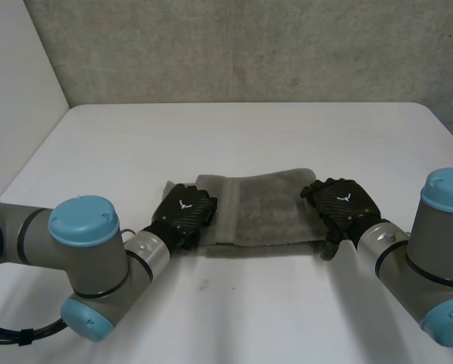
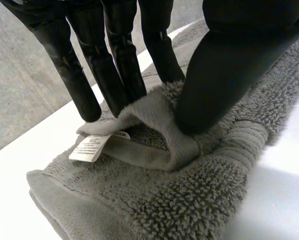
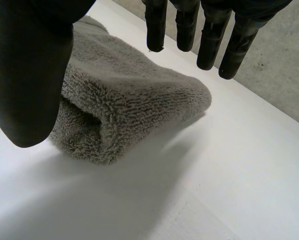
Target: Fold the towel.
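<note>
Entry: grey towel [image 1: 260, 216], laid flat at mid-worktop [image 1: 234, 136].
Nearest: left arm [image 1: 82, 258] at 7 o'clock, right arm [image 1: 438, 250] at 5 o'clock.
Left robot hand [image 1: 185, 212]: set on the towel's 9 o'clock end, which is hidden beneath it in the head view. In its wrist view a raised fold of edge is pinched between thumb [image 2: 224, 70] and fingers. Beside it is a white label [image 2: 91, 147], print unreadable.
Right robot hand [image 1: 342, 203]: held over the doubled 3 o'clock end, fingers straight, nothing gripped.
Farthest: grey wall [image 1: 249, 45].
</note>
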